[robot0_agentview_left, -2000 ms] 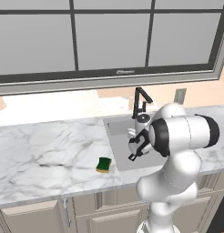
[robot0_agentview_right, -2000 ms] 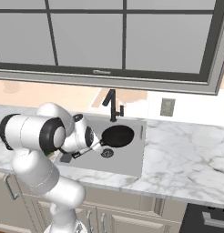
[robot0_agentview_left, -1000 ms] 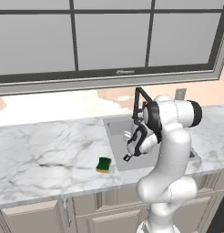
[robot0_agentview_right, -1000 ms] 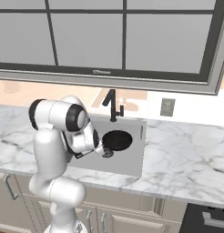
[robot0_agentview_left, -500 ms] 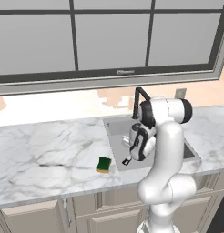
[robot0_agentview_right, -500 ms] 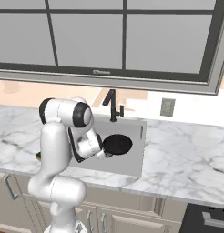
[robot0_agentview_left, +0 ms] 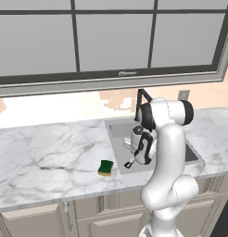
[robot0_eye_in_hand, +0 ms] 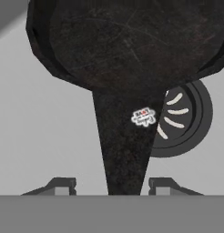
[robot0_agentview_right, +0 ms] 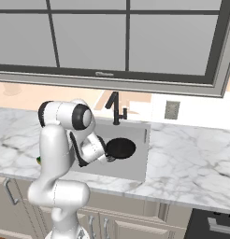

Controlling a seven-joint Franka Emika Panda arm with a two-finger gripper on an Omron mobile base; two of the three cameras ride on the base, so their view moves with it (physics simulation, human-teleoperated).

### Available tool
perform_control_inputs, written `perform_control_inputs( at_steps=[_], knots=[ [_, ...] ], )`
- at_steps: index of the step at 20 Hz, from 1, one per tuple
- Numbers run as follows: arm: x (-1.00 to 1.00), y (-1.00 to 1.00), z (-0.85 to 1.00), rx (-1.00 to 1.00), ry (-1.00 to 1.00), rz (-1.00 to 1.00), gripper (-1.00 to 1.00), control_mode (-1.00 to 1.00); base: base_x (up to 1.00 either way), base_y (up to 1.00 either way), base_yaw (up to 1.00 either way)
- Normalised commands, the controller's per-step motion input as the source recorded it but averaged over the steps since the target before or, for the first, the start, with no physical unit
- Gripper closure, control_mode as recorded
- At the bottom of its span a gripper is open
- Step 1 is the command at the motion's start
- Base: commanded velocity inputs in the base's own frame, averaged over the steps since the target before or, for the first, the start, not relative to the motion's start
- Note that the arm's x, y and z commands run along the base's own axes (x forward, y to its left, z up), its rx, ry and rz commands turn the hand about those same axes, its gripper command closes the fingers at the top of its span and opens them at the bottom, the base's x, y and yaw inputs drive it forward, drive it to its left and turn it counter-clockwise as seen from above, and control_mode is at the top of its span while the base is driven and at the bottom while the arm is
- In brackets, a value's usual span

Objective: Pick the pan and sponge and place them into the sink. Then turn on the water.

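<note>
Resting in grey sink [robot0_agentview_right: 135, 161], scuffed round black pan [robot0_eye_in_hand: 127, 41], tapering handle

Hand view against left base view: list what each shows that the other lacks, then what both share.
Hand view alone: the pan from close up, its handle running down between the claw's fingertips, which stand apart from it, and the round drain beneath. Left base view alone: the sponge on the marble counter, the faucet, the window. Both: the grey sink.
</note>
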Motion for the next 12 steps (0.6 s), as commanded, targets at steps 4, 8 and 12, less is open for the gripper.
perform_control_inputs(
  at_steps=[4, 8, 12],
  knots=[
    [-0.08, 0.00, 0.66, 0.00, -0.03, 0.00, -1.00, -1.00, 0.00, 0.00, 0.00],
    [-0.09, 0.00, 0.72, 0.00, -0.05, 0.00, -1.00, -1.00, 0.00, 0.00, 0.00],
    [-0.06, 0.00, 0.76, 0.00, -0.05, 0.00, -1.00, -1.00, 0.00, 0.00, 0.00]
  ],
)
